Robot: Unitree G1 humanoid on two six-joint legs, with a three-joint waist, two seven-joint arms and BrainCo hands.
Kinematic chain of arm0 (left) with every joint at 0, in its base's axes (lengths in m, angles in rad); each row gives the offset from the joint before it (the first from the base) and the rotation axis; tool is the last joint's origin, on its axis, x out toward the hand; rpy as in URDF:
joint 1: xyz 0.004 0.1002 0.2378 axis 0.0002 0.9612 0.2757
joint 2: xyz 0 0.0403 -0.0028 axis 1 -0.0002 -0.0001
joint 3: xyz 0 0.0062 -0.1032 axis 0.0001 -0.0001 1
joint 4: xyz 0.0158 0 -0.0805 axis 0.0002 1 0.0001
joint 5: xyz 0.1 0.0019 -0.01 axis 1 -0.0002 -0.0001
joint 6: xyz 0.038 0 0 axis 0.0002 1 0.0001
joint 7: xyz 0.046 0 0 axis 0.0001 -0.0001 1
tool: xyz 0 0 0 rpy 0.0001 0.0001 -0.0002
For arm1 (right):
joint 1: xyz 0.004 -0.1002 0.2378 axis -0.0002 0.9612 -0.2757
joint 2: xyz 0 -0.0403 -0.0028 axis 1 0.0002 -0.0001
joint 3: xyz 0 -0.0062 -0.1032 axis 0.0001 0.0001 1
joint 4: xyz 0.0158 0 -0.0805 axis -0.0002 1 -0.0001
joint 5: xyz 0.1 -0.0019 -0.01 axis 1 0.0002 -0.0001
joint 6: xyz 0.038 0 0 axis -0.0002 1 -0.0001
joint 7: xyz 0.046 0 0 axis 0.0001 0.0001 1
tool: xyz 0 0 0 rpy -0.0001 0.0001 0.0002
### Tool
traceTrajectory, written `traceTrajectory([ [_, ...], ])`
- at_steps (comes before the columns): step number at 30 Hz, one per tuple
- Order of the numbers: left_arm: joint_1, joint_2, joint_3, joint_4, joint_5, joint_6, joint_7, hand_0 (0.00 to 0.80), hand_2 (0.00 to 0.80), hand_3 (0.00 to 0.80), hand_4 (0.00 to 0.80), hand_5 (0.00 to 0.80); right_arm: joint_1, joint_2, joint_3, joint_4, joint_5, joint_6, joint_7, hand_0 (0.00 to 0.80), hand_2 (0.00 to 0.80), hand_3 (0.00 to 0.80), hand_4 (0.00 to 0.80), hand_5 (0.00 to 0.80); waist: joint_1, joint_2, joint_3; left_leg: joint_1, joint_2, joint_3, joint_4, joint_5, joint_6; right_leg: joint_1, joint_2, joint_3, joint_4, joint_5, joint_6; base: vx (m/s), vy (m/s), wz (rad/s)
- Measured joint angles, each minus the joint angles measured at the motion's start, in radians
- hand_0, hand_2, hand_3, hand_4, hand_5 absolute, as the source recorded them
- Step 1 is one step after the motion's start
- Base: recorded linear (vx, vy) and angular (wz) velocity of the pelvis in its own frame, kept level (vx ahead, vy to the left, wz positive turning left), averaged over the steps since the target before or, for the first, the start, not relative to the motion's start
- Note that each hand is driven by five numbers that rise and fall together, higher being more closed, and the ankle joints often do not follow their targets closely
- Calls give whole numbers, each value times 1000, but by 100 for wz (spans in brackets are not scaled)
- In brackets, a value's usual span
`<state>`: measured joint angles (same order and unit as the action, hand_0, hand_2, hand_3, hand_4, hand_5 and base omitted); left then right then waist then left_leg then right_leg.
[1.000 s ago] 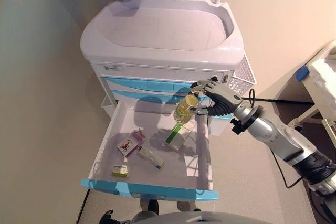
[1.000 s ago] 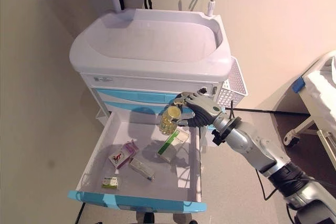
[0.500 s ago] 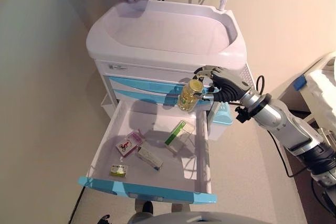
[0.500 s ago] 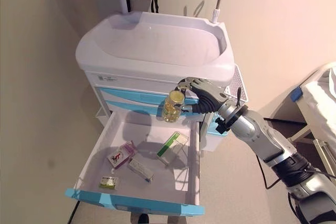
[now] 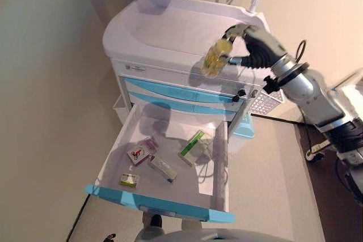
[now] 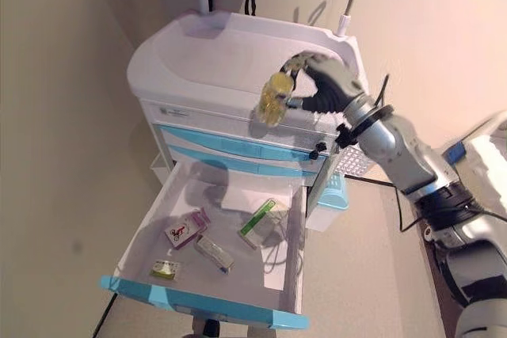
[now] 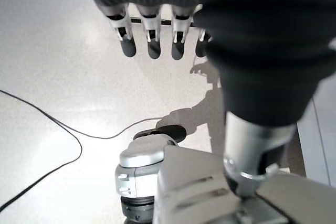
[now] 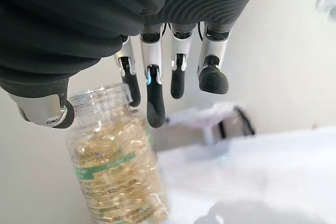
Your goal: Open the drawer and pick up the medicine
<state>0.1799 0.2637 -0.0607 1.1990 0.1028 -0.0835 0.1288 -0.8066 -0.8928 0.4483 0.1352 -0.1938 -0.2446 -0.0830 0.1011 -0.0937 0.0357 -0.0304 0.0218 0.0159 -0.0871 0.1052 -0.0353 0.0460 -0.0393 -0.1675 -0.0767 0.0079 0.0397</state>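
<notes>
Medicine bottle (image 5: pixel 215 59), clear and filled with yellow capsules, hangs in the right hand (image 5: pixel 253 43) above the front edge of a white cart (image 5: pixel 170 26). The thumb and fingers (image 8: pixel 156 98) of that hand are pinched around the bottle's neck, so its body tips downward. Below, the cart's blue-fronted drawer (image 5: pixel 159 203) stands pulled fully out. Inside it lie a small pink box (image 5: pixel 141 151), a green and white box (image 5: pixel 193 145), a pale narrow box (image 5: pixel 163 169) and a small green packet (image 5: pixel 129 181). The left hand (image 7: pixel 157 40) hangs idle over the floor, fingers straight and holding nothing. Opening and picking up look finished; the lift is the step in hand. Next, the bottle likely needs a steady carry and a firm grip, since only its neck is held.
</notes>
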Motion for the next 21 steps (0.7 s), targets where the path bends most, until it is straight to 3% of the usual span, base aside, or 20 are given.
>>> traceTrajectory([
  [21,-16,30,-69,7,-50,-10,-4,0,0,0,0,0,-534,-42,273,631,40,62,-99,800,800,800,800,800,26,-28,26,-27,-10,-45,1,2,2,0,-3,-35,-13,-2,2,13,-8,6],
])
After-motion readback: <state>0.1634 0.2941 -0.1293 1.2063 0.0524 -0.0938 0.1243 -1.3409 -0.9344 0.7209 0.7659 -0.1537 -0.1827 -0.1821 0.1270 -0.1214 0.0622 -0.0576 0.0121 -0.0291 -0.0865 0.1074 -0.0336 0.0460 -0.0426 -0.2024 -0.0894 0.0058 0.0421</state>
